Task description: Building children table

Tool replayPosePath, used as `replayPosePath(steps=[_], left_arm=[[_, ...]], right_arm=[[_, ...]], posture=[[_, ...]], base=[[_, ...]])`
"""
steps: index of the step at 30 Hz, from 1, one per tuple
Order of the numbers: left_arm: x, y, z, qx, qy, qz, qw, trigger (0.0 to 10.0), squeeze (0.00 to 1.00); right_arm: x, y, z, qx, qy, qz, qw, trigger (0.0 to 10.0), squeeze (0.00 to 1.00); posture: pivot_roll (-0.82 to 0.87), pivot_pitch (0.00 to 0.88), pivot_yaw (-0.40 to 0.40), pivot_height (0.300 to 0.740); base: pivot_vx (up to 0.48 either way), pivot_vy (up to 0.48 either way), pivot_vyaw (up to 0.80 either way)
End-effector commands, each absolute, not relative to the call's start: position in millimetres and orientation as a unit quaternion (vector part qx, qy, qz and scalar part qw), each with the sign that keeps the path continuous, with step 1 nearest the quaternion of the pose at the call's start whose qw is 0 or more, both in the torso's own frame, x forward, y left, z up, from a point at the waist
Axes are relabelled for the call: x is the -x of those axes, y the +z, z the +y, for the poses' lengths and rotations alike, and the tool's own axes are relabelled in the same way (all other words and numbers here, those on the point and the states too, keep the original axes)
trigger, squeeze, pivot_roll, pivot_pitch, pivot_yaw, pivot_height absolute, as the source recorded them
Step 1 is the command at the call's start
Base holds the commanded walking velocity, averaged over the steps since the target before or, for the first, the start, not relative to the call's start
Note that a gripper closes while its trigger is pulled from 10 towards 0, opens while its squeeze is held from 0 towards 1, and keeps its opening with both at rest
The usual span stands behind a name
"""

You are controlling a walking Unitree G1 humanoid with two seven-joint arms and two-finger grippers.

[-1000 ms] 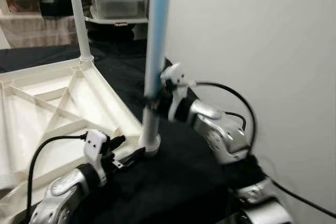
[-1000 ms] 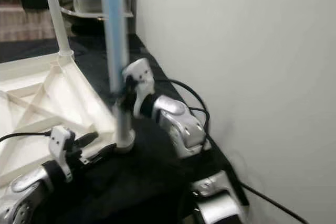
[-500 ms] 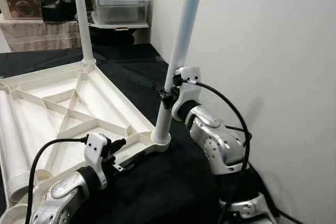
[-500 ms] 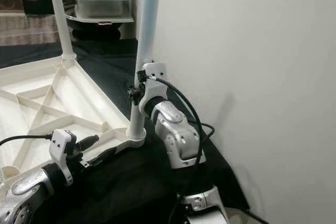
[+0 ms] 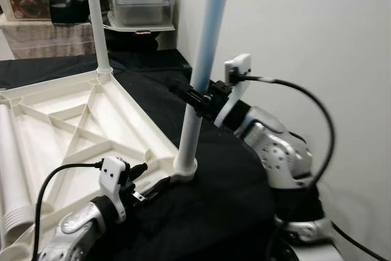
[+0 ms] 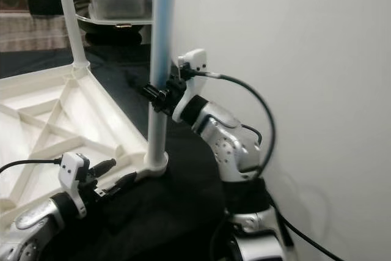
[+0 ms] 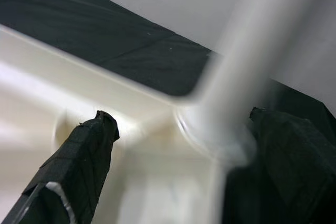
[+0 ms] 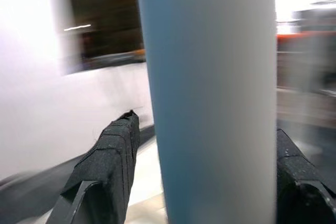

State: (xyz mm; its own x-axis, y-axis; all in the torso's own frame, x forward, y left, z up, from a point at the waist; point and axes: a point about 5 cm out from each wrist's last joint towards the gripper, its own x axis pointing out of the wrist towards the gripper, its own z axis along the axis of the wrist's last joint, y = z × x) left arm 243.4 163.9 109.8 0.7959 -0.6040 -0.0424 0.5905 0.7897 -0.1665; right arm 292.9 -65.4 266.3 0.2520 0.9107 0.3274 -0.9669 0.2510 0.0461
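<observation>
White table frame (image 5: 73, 120) lies inverted on black cloth (image 5: 208, 212), wall (image 5: 317, 29) close alongside. Blue leg (image 5: 204, 65) stands upright in the near corner socket. Right gripper (image 5: 197, 99) fingers are open around the leg mid-height. Left gripper (image 5: 160, 184) fingers spread near the socket base.

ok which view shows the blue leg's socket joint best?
Left eye view: the blue leg stands in the corner socket of the tabletop, unblocked. Right eye view matches. Left wrist view shows it close but blurred; right wrist view shows the shaft.
</observation>
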Motion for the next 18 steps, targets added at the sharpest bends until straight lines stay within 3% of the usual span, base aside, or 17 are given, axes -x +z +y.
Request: replayPosePath(steps=[1,2,4,5,6,11,12,13,14,15,16,17,18], left_arm=[[-242.0,109.3,161.0,0.075,-0.322,0.049,0.943,10.0,0.00],[-242.0,109.3,161.0,0.075,-0.322,0.049,0.943,10.0,0.00],[-241.4,109.2,164.5,0.073,-0.318,0.051,0.944,10.0,0.00],[-241.4,109.2,164.5,0.073,-0.318,0.051,0.944,10.0,0.00],[-240.6,108.9,168.5,0.071,-0.312,0.053,0.946,10.0,0.00],[-235.9,108.1,182.9,0.069,-0.289,0.056,0.953,10.0,0.00],[-234.2,107.9,187.3,0.069,-0.281,0.056,0.956,10.0,0.00],[-232.7,108.3,190.7,0.070,-0.275,0.055,0.957,10.0,0.00],[-231.4,108.5,193.4,0.070,-0.270,0.055,0.959,10.0,0.00],[-231.4,108.5,193.4,0.070,-0.270,0.055,0.959,10.0,0.00],[-230.7,108.6,194.7,0.069,-0.267,0.055,0.959,10.0,0.00],[-230.2,108.6,195.5,0.069,-0.266,0.056,0.960,10.0,0.00],[-230.1,108.5,195.3,0.068,-0.266,0.056,0.960,10.0,0.00]], right_arm=[[-277.8,267.0,-58.1,-0.119,0.667,-0.124,0.725,10.0,0.00],[-277.8,267.0,-58.1,-0.119,0.667,-0.124,0.725,10.0,0.00],[-263.6,264.3,-60.8,-0.108,0.717,-0.126,0.677,10.0,0.00],[-263.6,264.3,-60.8,-0.108,0.717,-0.126,0.677,10.0,0.00],[-256.9,262.7,-62.1,-0.099,0.737,-0.126,0.657,10.0,0.00],[-253.1,257.9,-65.1,-0.089,0.747,-0.119,0.648,10.0,0.00],[-253.7,256.4,-66.1,-0.088,0.745,-0.116,0.651,6.9,0.00],[-254.9,254.7,-67.7,-0.086,0.742,-0.113,0.655,6.9,0.00],[-264.1,250.8,-65.5,-0.086,0.714,-0.097,0.688,0.0,0.00],[-264.1,250.8,-65.5,-0.086,0.714,-0.097,0.688,0.0,0.00],[-277.7,245.0,-60.9,-0.073,0.660,-0.080,0.744,0.0,0.00],[-286.9,240.8,-58.0,-0.061,0.619,-0.068,0.780,0.0,0.00],[-303.8,231.9,-55.1,-0.049,0.541,-0.029,0.839,0.0,0.00]], posture=[[0.07,0.000,-0.150,0.740],[0.07,0.000,-0.150,0.740],[0.07,0.000,-0.153,0.740],[0.07,0.000,-0.153,0.740],[0.07,0.000,-0.153,0.740],[0.07,0.000,-0.157,0.740],[0.07,0.000,-0.157,0.740],[0.08,0.000,-0.159,0.740],[0.08,0.000,-0.159,0.740],[0.08,0.000,-0.159,0.740],[0.08,0.000,-0.162,0.740],[0.08,0.000,-0.162,0.740],[0.08,0.000,-0.159,0.740]], base=[[0.000,0.000,0.00],[0.000,0.000,0.00],[0.000,0.000,0.00],[0.000,0.000,0.00],[0.000,0.000,0.00],[0.000,0.000,0.00],[0.000,0.000,0.00],[0.000,0.000,0.00],[0.000,0.000,0.00],[0.000,0.000,0.00],[0.000,0.000,0.00],[0.000,0.000,0.00],[0.000,0.000,0.00]])
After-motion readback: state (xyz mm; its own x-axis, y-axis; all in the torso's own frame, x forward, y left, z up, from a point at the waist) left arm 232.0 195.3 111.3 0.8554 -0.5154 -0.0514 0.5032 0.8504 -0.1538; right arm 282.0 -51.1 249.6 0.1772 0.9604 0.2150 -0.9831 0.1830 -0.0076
